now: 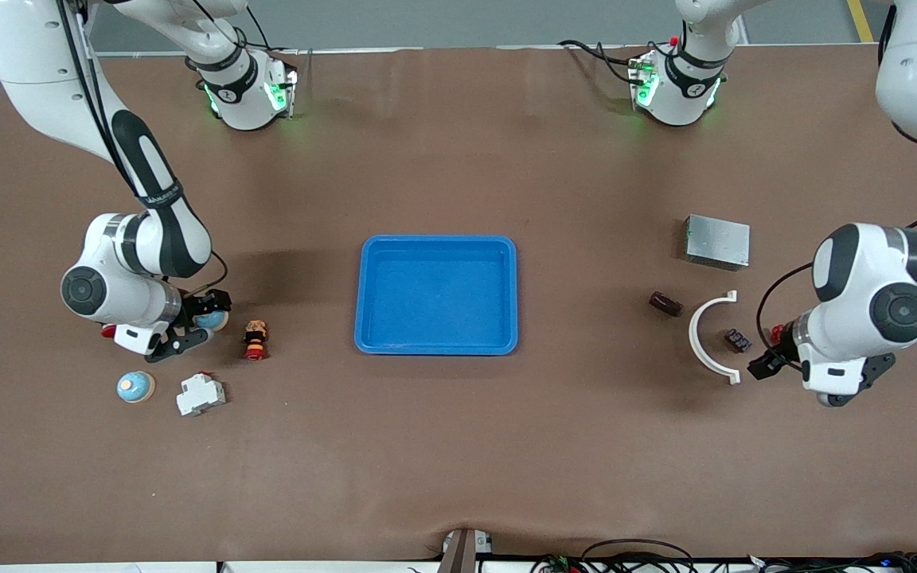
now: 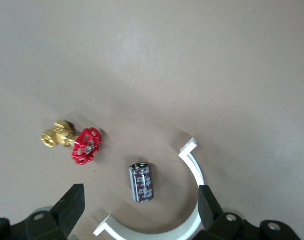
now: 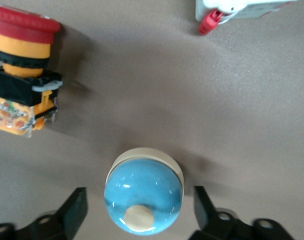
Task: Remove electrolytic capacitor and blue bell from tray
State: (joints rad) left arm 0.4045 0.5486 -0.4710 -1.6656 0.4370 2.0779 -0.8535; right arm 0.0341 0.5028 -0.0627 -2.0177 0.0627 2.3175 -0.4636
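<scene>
the right gripper (image 3: pixel 137 210) had its fingers (image 3: pixel 74 207) spread apart, one on each side of a blue bell (image 3: pixel 143 192) that sat on the desk (image 1: pixel 458 446) between them, untouched by either as far as the right wrist view showed. in the front view this bell (image 1: pixel 212 321) lay at the right arm's end of the desk, with a red-and-yellow push button (image 1: pixel 255 340) just beside it at about 4 o'clock, a white breaker (image 1: pixel 200 394) at about 6 o'clock and a second blue bell (image 1: pixel 135 387) at about 7 o'clock.

the left gripper (image 2: pixel 142 210) also had its fingers (image 2: pixel 72 205) wide apart, over a dark capacitor (image 2: pixel 141 183) lying on its side within the curve of a white c-shaped bracket (image 2: pixel 191 165); a brass valve with a red handwheel (image 2: pixel 74 142) lay near it. in the front view the capacitor (image 1: pixel 737 340) lay at the left arm's end, a small brown part (image 1: pixel 665 303) at its 10 o'clock and a grey metal box (image 1: pixel 716 241) at 12 o'clock.

the blue tray (image 1: pixel 436 348) sat at the desk's centre.
</scene>
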